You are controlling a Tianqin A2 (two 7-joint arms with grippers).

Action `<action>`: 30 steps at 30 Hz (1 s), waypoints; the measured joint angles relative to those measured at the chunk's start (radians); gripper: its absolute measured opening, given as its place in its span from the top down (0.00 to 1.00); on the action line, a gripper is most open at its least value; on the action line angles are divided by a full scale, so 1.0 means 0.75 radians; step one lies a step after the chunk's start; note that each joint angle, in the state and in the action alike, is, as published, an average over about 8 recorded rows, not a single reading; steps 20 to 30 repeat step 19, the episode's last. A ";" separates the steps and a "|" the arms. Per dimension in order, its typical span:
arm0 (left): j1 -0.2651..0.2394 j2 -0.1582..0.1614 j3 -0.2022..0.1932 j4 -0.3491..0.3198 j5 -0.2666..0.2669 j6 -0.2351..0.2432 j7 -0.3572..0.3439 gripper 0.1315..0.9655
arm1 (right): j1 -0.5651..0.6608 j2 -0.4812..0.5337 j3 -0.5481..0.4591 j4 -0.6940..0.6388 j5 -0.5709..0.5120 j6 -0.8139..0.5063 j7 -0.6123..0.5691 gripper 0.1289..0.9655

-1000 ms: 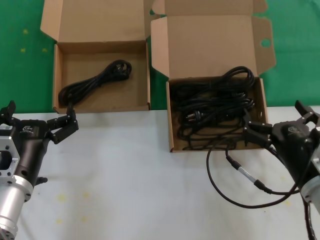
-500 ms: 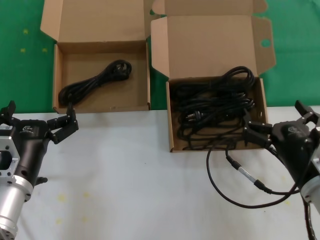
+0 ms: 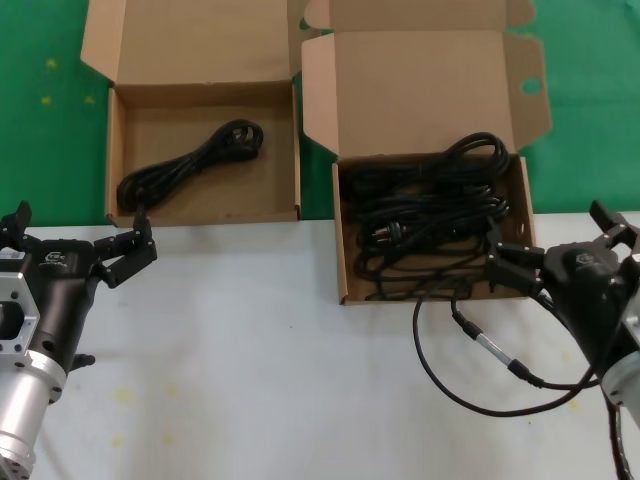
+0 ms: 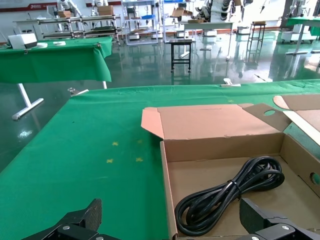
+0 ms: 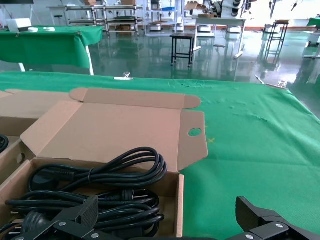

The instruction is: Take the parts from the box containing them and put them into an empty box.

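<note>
A box with an oval-holed lid flap (image 3: 342, 260) stands at the right and holds several black power cords (image 3: 430, 215), also in the right wrist view (image 5: 105, 175). The wide box (image 3: 200, 125) at the left holds one cord bundle (image 3: 190, 160), also in the left wrist view (image 4: 230, 195). My left gripper (image 3: 78, 235) is open and empty, just in front of the wide box's near left corner (image 4: 170, 215). My right gripper (image 3: 560, 245) is open and empty at the cord box's near right corner (image 5: 167, 207).
A thin black cable with a silver connector (image 3: 480, 345) loops on the white table in front of the cord box, close to my right gripper. Both boxes sit at the far edge of the white table against green cloth (image 3: 50, 100). Their lids stand open at the back.
</note>
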 joint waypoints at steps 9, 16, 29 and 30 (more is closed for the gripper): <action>0.000 0.000 0.000 0.000 0.000 0.000 0.000 0.00 | 0.000 0.000 0.000 0.000 0.000 0.000 0.000 0.00; 0.000 0.000 0.000 0.000 0.000 0.000 0.000 0.00 | 0.000 0.000 0.000 0.000 0.000 0.000 0.000 0.00; 0.000 0.000 0.000 0.000 0.000 0.000 0.000 0.00 | 0.000 0.000 0.000 0.000 0.000 0.000 0.000 0.00; 0.000 0.000 0.000 0.000 0.000 0.000 0.000 0.00 | 0.000 0.000 0.000 0.000 0.000 0.000 0.000 0.00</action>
